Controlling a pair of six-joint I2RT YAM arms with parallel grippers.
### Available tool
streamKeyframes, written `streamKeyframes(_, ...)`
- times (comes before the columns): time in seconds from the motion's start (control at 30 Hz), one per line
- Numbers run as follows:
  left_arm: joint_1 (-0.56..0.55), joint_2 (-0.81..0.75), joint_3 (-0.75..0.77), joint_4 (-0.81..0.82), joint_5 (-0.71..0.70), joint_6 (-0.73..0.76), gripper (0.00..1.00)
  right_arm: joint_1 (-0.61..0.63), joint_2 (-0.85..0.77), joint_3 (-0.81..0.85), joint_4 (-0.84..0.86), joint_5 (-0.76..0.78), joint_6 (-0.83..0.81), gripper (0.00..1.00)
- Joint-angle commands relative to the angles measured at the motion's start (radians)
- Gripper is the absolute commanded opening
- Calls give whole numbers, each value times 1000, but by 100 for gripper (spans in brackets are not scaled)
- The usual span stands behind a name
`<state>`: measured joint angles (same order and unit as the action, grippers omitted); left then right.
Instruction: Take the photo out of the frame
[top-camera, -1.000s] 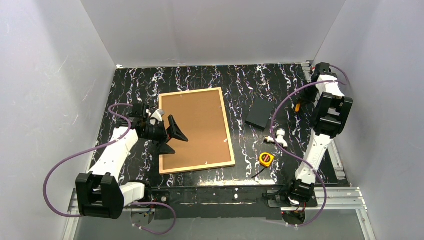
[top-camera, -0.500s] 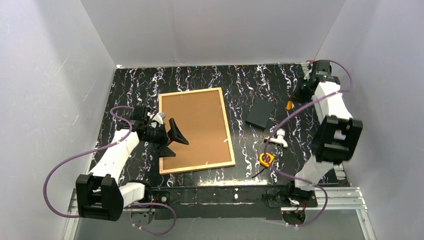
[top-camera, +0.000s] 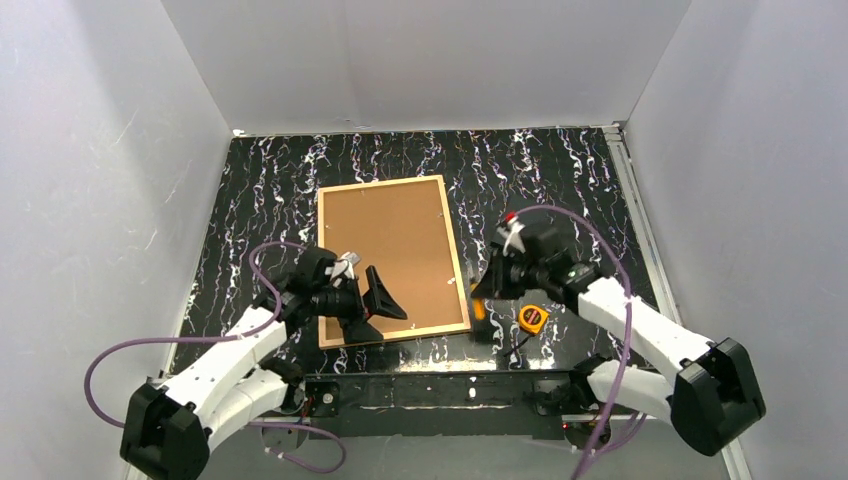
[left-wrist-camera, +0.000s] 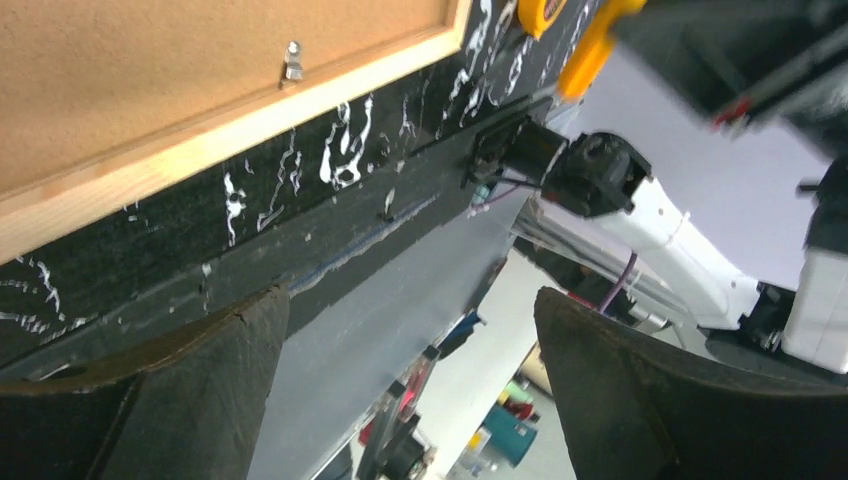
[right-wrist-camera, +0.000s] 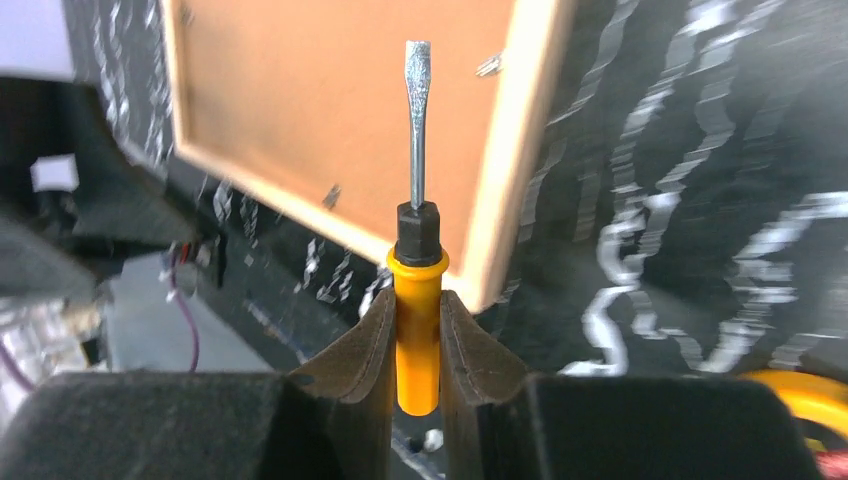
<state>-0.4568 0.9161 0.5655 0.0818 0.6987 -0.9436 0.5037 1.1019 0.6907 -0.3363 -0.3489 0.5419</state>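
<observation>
Looking down on the bench, I have the frame lying face down at its middle, the photo seated in it with only the brown backing showing. The right gripper is closed on the yellow handle of a screwdriver, the blade pointing over the frame's near right corner. The left gripper hangs wide open over the near left corner and holds nothing. My main worry is the blade. I judge it is meant for a metal tab on the backing, and if it rides off the tab it could gouge the board or the print beneath. The grip sits low on the handle, so a sideways load could twist the tool between the fingers. Nothing pins the frame, as far as I can see, so prying at one corner could skate it across the bench towards the tape. I cannot see the printed face at all. Nor can I tell how many tabs there are, or whether any is already turned aside. No view settles how high the blade tip stands above the backing. The right arm hides the bench just right of the frame, and the left wrist view catches only one rail and one tab.
</observation>
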Motion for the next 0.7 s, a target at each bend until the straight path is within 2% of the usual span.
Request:
streamKeyframes(0.0, -68, -30, -134, 259, -92, -254, 91, 198, -67, -93, 256, -1, 182, 1)
streamKeyframes(0.17, -140, -22, -142, 255, -154, -264, 86, 391, -90, -139, 367, 99, 261, 1)
streamKeyframes(0.37, -190, -49, -129, 242, -222, -277, 84, 565, -11, -90, 418, 202, 289, 1)
streamKeyframes(0.53, -242, -88, -141, 250, -272, -303, 94, 630, 42, -45, 416, 256, 292, 1)
streamKeyframes(0.67, -263, -136, -149, 208, -318, -290, 95, 643, 58, -27, 426, 247, 291, 1)
